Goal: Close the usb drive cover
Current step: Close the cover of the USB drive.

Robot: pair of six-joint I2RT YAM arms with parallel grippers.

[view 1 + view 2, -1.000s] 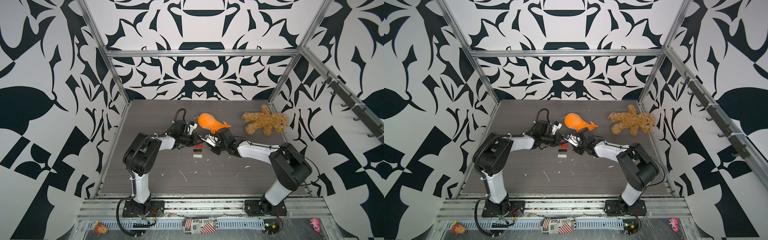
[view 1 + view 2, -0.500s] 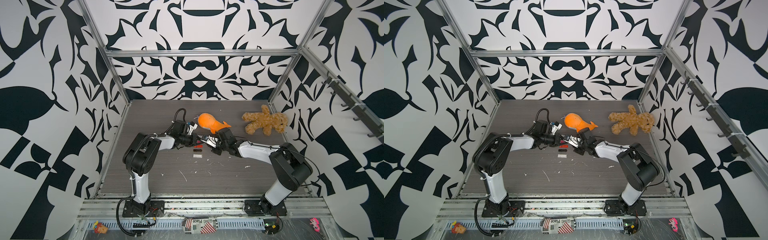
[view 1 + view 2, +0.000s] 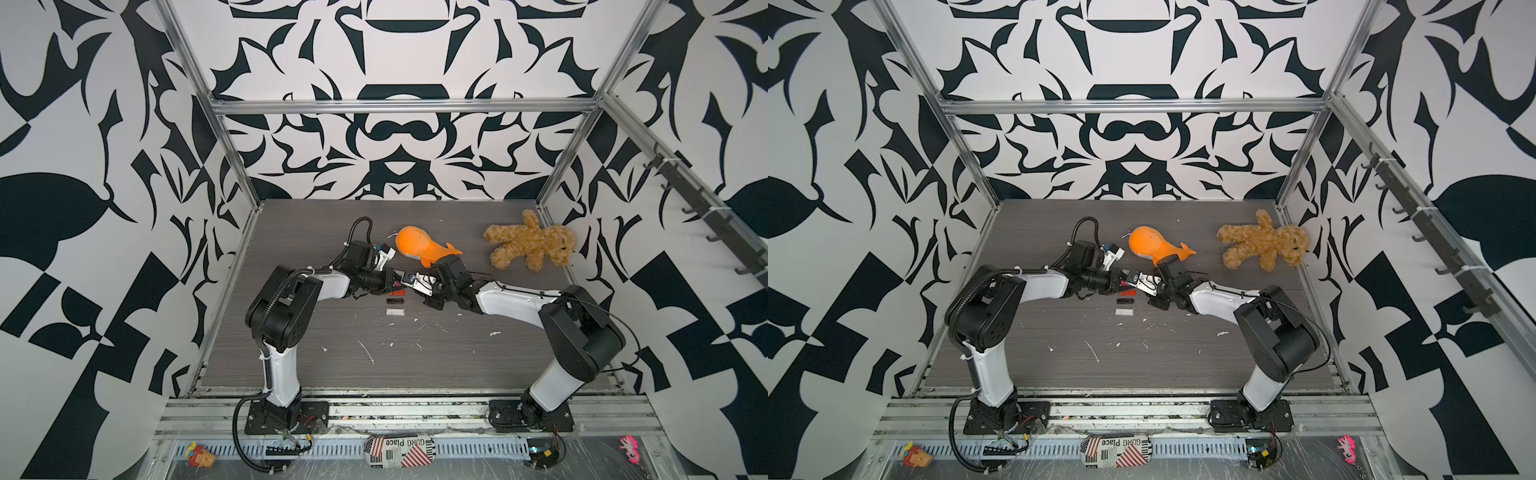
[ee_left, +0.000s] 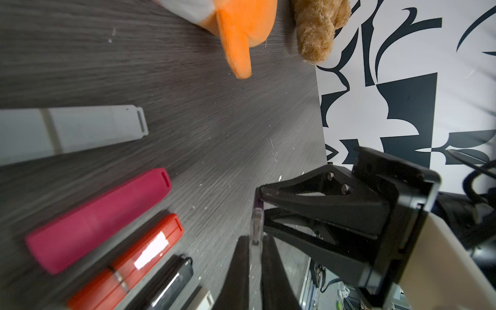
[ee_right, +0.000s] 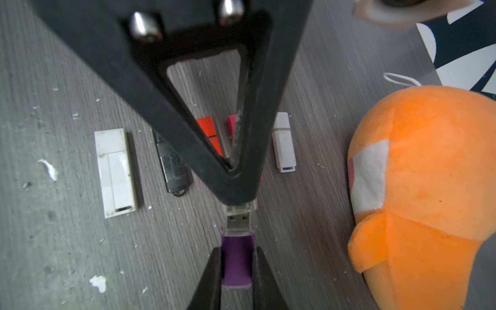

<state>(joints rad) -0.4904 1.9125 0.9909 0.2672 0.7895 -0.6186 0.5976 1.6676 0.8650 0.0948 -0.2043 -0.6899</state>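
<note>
Walls [image 3: 395, 62]: black-and-white swirl pattern on three sides around me. Frame [image 3: 399, 109]: silver aluminium bars at corners and across the back. Floor [image 3: 457, 365]: dark grey wood-grain board beneath me, flecked with white scraps [image 3: 365, 351]. Hook rail [image 3: 717, 218]: black hooks, right-hand wall. Light: even.

Left hand [image 4: 255, 240] and right hand [image 5: 237, 251] meet tip-to-tip, both pinched closed.

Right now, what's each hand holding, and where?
Right hand pinches the purple usb drive by its body; left hand grips the clear cover by its closed end.
</note>
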